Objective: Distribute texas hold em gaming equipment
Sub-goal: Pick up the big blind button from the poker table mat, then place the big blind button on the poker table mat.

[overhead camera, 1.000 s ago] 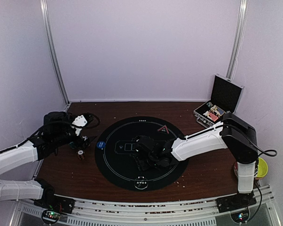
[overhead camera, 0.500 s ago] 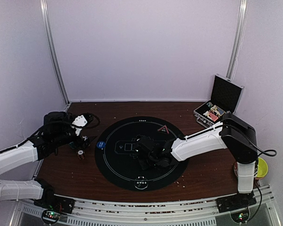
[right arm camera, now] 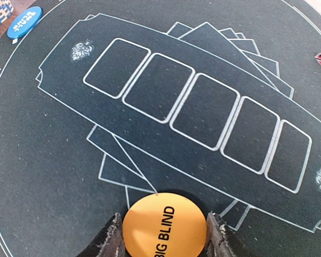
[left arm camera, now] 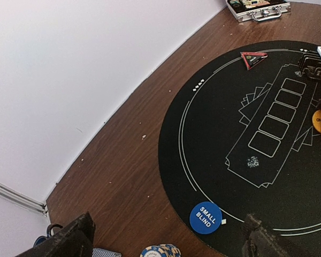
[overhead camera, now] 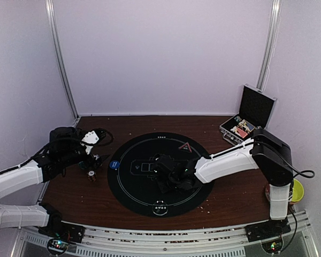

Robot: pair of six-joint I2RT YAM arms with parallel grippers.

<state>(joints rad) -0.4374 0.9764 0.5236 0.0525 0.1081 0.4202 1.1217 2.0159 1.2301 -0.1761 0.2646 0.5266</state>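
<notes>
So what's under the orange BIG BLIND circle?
The black mat with white card boxes shows around the orange circle, held in the right claw. The spot right underneath is hidden.

Orange disc [right arm camera: 164, 227] cut by bottom edge; case [overhead camera: 258, 107] contents indistinct.

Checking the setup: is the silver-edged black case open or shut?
Open: the case has its lid raised upright, with contents visible inside.
</notes>
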